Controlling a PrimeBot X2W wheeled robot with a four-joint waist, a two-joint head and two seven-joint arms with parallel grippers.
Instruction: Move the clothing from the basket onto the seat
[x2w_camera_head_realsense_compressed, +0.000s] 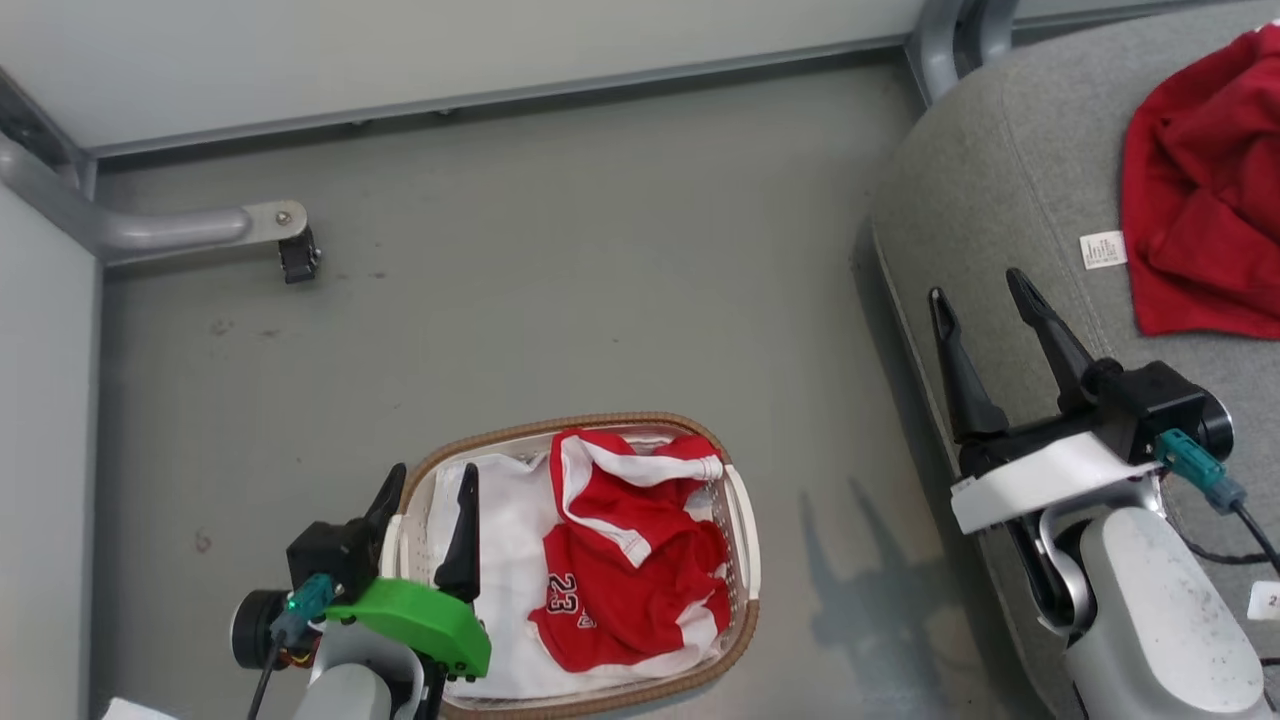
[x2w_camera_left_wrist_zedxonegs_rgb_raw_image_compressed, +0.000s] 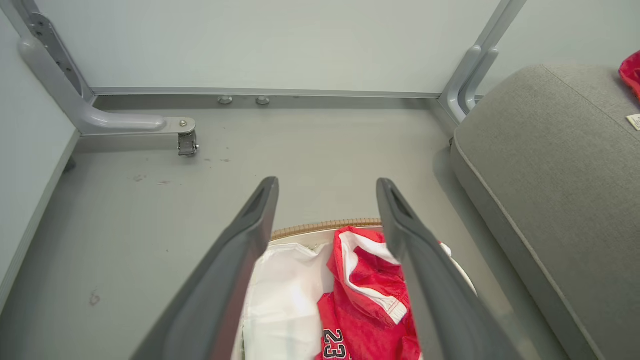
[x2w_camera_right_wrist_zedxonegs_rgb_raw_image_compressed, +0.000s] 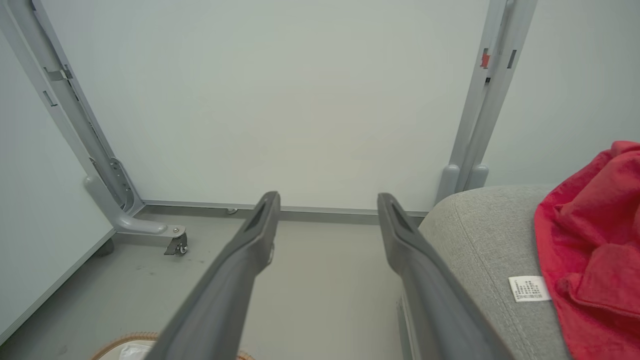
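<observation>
With our left gripper (x2w_camera_head_realsense_compressed: 433, 476) and right gripper (x2w_camera_head_realsense_compressed: 977, 288) both spread empty, we risk pinching the white cloth (x2w_camera_head_realsense_compressed: 500, 560) along with the jersey (x2w_camera_head_realsense_compressed: 630, 570) and dragging the basket (x2w_camera_head_realsense_compressed: 600, 421).

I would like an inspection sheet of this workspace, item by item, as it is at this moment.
Surface: grey floor, few small stains.
Job's things: jersey in the basket, on a white cloth; plain red garment on the seat.
Clutter: nothing seen.
Pincers: left pincer open above the basket; right pincer open over the seat's edge; both empty.
Cables: left cable and right cable, black, hanging at the wrists.
Surroundings: pale wall panels, grey frame foot with a caster.
</observation>
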